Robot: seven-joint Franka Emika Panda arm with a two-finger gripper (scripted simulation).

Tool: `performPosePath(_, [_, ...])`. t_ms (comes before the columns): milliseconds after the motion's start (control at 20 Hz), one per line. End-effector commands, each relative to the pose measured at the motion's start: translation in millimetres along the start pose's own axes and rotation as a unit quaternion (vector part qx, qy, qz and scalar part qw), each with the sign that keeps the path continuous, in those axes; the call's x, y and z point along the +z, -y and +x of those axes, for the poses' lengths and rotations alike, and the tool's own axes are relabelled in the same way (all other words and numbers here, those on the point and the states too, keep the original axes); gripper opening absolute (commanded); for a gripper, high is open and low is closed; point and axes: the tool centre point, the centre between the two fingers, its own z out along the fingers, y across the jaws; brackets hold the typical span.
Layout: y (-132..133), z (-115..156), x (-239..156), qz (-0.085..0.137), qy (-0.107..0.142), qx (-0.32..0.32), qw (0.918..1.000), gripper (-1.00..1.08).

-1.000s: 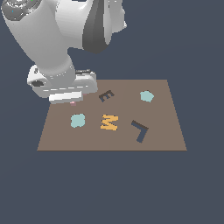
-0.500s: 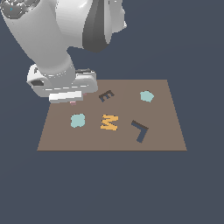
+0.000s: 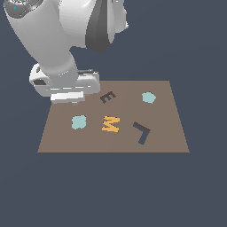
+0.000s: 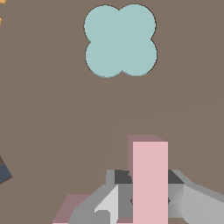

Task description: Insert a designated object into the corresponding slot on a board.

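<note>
Over the board's (image 3: 168,133) far corner, the lowered hand (image 4: 146,205) grips the pink block (image 4: 150,181).

The arm leans low over the board's far left corner, its gripper (image 4: 146,203) clamped on the pink block (image 4: 150,175).

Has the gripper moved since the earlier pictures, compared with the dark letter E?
Yes: the gripper rose slightly, away from the board; the dark letter E stayed put.

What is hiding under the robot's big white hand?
The pink L-shaped block sits between the gripper fingers on the brown board. From outside only a pink sliver shows; the rest is covered.
</note>
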Motion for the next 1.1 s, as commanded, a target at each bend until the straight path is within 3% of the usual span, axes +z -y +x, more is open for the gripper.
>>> performPosePath(0, [3, -2, 0, 0.0, 0.0, 0.013, 0.9999, -1.0])
performPosePath(350, [19, -11, -1, 0.0, 0.0, 0.072, 0.9974, -1.0])
performPosePath(600, [36, -18, -1, 0.0, 0.0, 0.131, 0.9913, -1.0])
performPosePath(800, [53, -23, -2, 0.0, 0.0, 0.188, 0.9822, -1.0])
performPosePath(1050, [77, -27, -2, 0.0, 0.0, 0.265, 0.9642, -1.0])
